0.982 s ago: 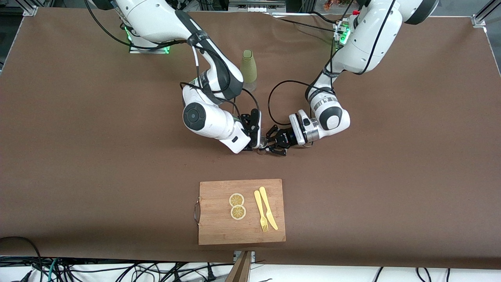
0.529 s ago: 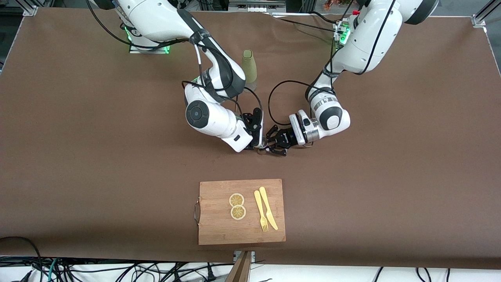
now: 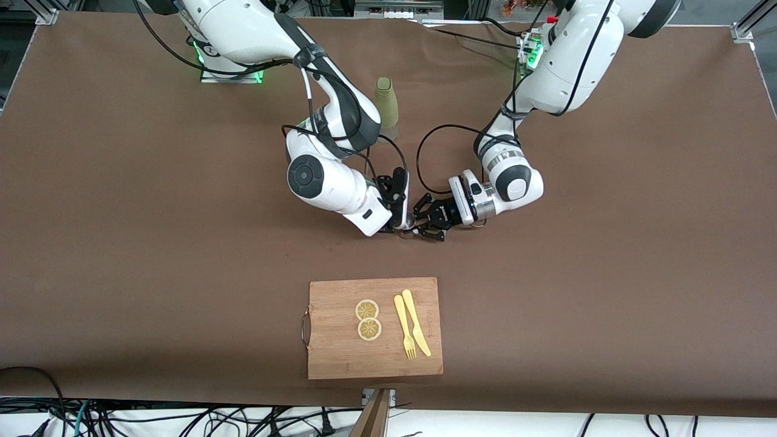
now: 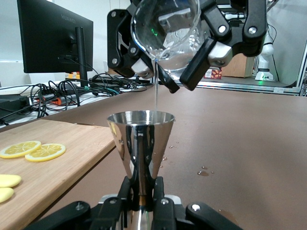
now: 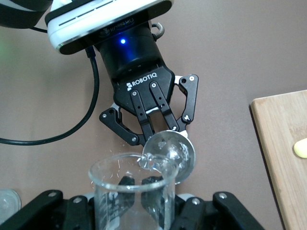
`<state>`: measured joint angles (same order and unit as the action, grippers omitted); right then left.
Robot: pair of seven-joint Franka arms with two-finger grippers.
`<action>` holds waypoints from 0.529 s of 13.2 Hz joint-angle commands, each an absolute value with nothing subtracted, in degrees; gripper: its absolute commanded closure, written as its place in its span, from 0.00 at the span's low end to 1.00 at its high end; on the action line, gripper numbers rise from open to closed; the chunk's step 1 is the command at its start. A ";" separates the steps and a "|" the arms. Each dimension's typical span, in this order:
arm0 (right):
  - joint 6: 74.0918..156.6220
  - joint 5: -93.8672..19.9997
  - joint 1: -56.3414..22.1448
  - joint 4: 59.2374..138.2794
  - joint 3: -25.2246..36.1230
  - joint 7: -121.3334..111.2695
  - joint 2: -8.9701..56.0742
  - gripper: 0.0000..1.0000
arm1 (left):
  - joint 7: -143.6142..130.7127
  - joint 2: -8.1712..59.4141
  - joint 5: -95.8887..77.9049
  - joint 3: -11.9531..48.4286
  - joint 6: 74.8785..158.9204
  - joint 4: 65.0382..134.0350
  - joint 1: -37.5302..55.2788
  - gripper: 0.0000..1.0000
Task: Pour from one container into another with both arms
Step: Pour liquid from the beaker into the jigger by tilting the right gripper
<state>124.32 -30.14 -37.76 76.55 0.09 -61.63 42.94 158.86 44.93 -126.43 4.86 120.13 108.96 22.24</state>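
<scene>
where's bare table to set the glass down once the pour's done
Bare brown table stretches toward each arm's end, beside the cutting board. Crowded at the middle: the right pincer tips a glass beaker over the steel jigger held by the left pincer, the green bottle farther off.

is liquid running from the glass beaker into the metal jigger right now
Yes, in the left wrist view a thin stream falls from the tilted glass beaker into the metal jigger.

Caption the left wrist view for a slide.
Right gripper tips clear glass beaker, a thin stream falling into steel cone jigger held by left gripper.
</scene>
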 commanded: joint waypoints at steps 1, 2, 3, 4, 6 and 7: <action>124.37 -31.37 -37.53 76.02 0.18 -59.59 43.15 1.00 | 170.24 44.12 -129.81 5.71 119.36 111.00 21.53 1.00; 124.45 -33.20 -37.36 76.11 0.18 -59.68 43.07 1.00 | 170.24 44.03 -129.73 5.63 119.36 111.09 21.45 1.00; 124.63 -35.75 -37.27 76.20 0.18 -60.46 43.07 1.00 | 170.24 44.03 -129.81 5.63 119.27 111.09 21.45 1.00; 126.20 -36.73 -37.61 76.72 0.26 -60.64 43.07 1.00 | 170.33 43.77 -129.73 5.63 119.18 111.35 21.45 1.00; 128.31 -37.44 -37.53 77.43 0.09 -61.52 43.07 1.00 | 171.29 43.42 -129.81 5.71 118.57 111.88 21.01 1.00; 128.93 -38.75 -37.44 77.43 0.09 -62.65 43.07 1.00 | 171.30 43.33 -129.81 5.71 118.56 111.97 20.74 1.00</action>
<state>127.24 -36.38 -37.50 76.79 0.24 -60.78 43.35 159.12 44.86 -126.43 4.84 119.99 109.33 22.03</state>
